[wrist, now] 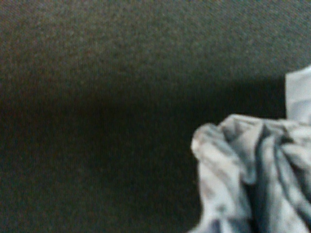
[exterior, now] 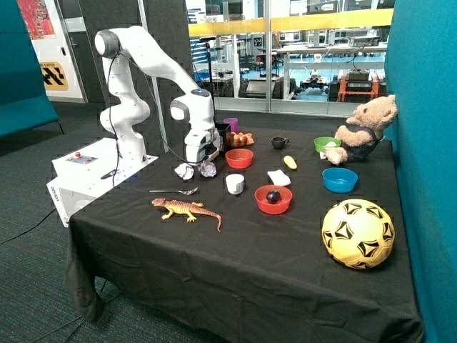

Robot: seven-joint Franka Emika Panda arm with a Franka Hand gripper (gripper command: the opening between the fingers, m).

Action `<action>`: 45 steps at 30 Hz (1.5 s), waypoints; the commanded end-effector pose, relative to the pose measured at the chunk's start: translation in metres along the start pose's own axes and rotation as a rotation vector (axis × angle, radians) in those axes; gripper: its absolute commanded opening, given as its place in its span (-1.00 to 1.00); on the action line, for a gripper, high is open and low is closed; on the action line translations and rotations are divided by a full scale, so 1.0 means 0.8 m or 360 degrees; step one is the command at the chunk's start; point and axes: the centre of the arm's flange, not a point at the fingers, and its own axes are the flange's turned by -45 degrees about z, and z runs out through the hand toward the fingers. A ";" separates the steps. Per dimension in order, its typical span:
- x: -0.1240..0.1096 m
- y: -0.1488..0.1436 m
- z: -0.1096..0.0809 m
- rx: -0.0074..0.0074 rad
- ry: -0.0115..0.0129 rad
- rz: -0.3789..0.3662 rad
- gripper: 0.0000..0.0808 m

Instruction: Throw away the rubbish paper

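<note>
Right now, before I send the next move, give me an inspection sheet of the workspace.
Surface: table under a black cloth, wrinkled where it hangs down at the front.
Job's things: two crumpled paper balls side by side on the cloth near the robot's base; one fills a corner of the wrist view. Neither thrown away.
Clutter: fork, toy lizard, white cup, two red bowls, blue bowl, green bowl, football, teddy bear.
Grippers: gripper low above the paper balls; finger state cannot be told.
Cables: one black cable along the arm.
Surroundings: teal partitions, glass wall behind; black bin behind the gripper.
</note>
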 end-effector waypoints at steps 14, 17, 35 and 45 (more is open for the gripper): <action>0.016 -0.008 0.026 0.00098 -0.00057 0.0007 -0.91; 0.015 -0.010 0.026 0.00098 -0.00057 0.0007 -0.99; 0.014 -0.023 -0.011 0.00100 -0.00054 -0.0094 -1.00; 0.028 -0.075 -0.112 0.00105 -0.00043 -0.0433 -1.00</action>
